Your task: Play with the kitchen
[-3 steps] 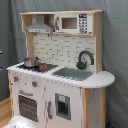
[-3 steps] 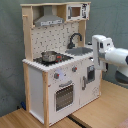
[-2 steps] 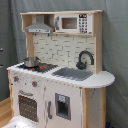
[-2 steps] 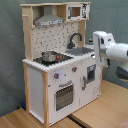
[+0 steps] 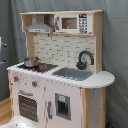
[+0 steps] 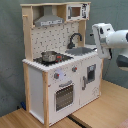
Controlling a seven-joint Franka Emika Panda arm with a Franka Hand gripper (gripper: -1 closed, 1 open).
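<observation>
The kitchen (image 5: 60, 85) (image 6: 60, 75) is a white and light-wood toy unit that shows in both exterior views. A small metal pot (image 5: 31, 61) (image 6: 49, 56) stands on its red-ringed hob. Right of the hob lie the grey sink (image 5: 72, 73) (image 6: 80, 51) and the black faucet (image 5: 85, 59) (image 6: 75, 39). Up top are the hood (image 5: 40, 26) and the microwave (image 5: 75, 23) (image 6: 77, 11). The oven door (image 6: 64, 96) is closed under the knobs (image 6: 56, 76). In the second exterior view my gripper (image 6: 102, 41) hovers at the kitchen's right end, above counter height, touching nothing.
A grey curtain hangs behind the kitchen in both exterior views. The kitchen stands on wooden tabletops (image 6: 100, 112). A white part (image 5: 2, 50) shows at the first exterior view's left edge. A pale object (image 5: 15, 122) lies at the bottom left.
In the second exterior view the white arm has risen a little beside the kitchen's right end. The kitchen and the pot have not moved.
</observation>
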